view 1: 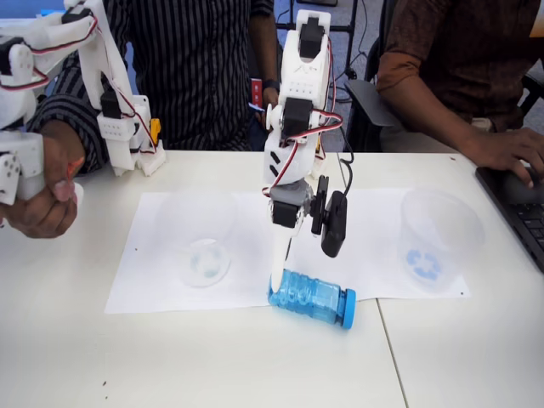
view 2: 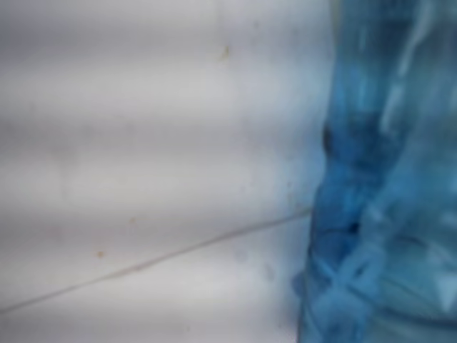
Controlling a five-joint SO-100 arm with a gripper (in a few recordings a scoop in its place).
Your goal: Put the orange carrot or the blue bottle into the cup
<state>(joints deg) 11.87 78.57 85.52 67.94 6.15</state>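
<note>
Paper sheet is carrying, from left, a pale-based cup, the blue bottle lying on its side, and the cup. End effector is reaching the bottle's base; whether it is pinching I cannot tell. Gripping squarely mid-body would steady the lift.

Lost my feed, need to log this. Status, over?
Gripper down at the base end of the blue bottle, jaws state unclear. Bottle lying on its side on the paper. Cup upright to the right, nothing between them.
</note>
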